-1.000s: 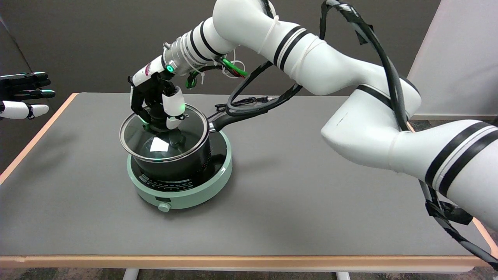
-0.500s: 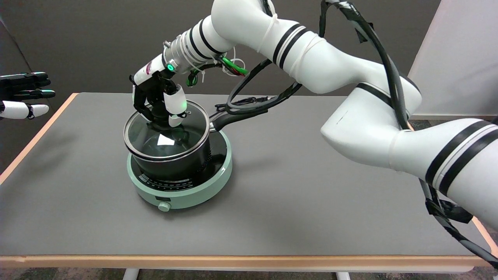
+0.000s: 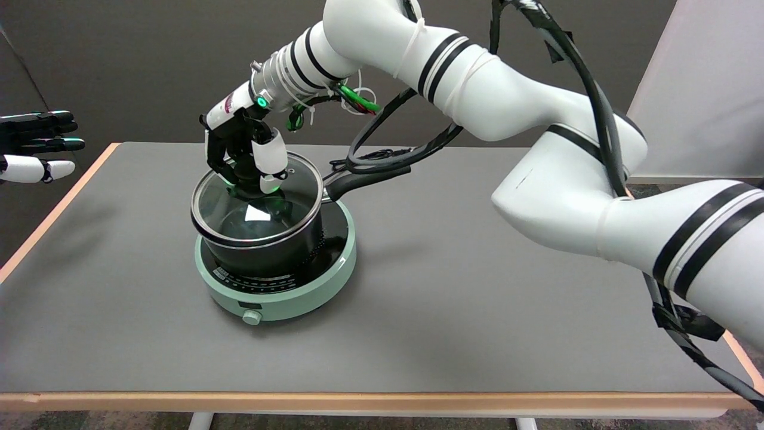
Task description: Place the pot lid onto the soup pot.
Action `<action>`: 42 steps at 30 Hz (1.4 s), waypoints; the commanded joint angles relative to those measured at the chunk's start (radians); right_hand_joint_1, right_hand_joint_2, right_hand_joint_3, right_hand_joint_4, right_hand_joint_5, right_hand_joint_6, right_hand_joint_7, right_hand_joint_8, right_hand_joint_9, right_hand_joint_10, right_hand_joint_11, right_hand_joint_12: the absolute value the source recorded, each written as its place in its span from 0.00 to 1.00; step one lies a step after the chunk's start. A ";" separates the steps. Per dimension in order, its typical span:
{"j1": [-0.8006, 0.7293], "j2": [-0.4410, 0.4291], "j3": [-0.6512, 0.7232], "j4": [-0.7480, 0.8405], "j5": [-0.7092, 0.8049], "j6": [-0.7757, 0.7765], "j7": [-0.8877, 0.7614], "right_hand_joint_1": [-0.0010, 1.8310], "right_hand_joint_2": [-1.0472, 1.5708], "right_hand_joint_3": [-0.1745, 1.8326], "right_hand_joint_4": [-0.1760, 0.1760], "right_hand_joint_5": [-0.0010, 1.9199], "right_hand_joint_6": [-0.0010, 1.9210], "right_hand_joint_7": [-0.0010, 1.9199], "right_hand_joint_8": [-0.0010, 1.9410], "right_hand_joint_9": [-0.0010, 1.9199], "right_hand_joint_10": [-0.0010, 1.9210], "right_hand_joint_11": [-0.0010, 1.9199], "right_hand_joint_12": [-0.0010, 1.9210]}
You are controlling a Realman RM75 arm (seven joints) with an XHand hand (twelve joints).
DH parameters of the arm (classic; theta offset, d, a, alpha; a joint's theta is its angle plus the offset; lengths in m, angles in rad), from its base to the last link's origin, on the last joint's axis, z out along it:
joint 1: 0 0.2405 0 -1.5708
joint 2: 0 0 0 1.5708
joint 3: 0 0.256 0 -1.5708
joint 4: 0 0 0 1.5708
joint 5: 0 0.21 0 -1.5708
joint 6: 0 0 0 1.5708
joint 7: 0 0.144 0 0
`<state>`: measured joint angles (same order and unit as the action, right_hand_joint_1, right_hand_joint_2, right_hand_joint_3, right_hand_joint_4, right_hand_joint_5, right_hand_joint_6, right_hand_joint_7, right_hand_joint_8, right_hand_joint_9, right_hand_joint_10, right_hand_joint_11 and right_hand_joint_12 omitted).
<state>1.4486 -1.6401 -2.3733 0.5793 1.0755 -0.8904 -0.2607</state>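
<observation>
The right hand point(image 3: 246, 160) pinched the black knob of the round glass pot lid point(image 3: 258, 209), which lay level directly atop the black soup pot point(image 3: 280, 251), rims apparently meeting.

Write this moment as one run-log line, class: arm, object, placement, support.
arm: right hand gripping lid knob | object: glass pot lid | placement: lid level on soup pot | support: pot on green cooker
</observation>
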 commanded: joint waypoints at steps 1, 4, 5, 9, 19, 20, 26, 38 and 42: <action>0.005 -0.008 -0.004 -0.016 0.013 -0.015 -0.001 0.74 0.73 0.40 1.00 0.32 0.63 0.45 0.71 0.40 0.92 0.28 0.96; 0.005 -0.011 -0.005 -0.017 0.018 -0.019 -0.001 0.74 0.73 0.40 1.00 0.32 0.63 0.45 0.71 0.40 0.92 0.29 0.96; 0.004 -0.012 -0.006 -0.017 0.020 -0.019 -0.001 0.74 0.73 0.40 1.00 0.32 0.63 0.45 0.71 0.40 0.92 0.29 0.96; 0.003 -0.013 -0.007 -0.017 0.023 -0.019 -0.001 0.74 0.73 0.40 1.00 0.32 0.63 0.45 0.71 0.40 0.92 0.28 0.96; -0.002 -0.013 -0.007 -0.017 0.024 -0.019 -0.001 0.74 0.74 0.39 1.00 0.32 0.63 0.45 0.71 0.40 0.92 0.28 0.96; -0.002 -0.013 -0.007 -0.017 0.024 -0.019 -0.001 0.74 0.74 0.39 1.00 0.32 0.64 0.44 0.71 0.40 0.92 0.28 0.96; 0.000 -0.013 -0.007 -0.017 0.023 -0.016 -0.001 0.73 0.79 0.27 1.00 0.32 0.49 0.41 0.71 0.37 0.88 0.19 1.00; -0.002 -0.013 -0.007 -0.017 0.024 -0.016 -0.026 0.60 0.69 0.56 1.00 0.33 0.29 0.41 0.41 0.33 0.79 0.04 0.99; -0.002 -0.013 -0.007 -0.017 0.024 -0.016 -0.026 0.61 0.67 0.56 1.00 0.32 0.27 0.41 0.38 0.32 0.76 0.03 0.99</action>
<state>1.4486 -1.6521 -2.3787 0.5637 1.0981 -0.9047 -0.2735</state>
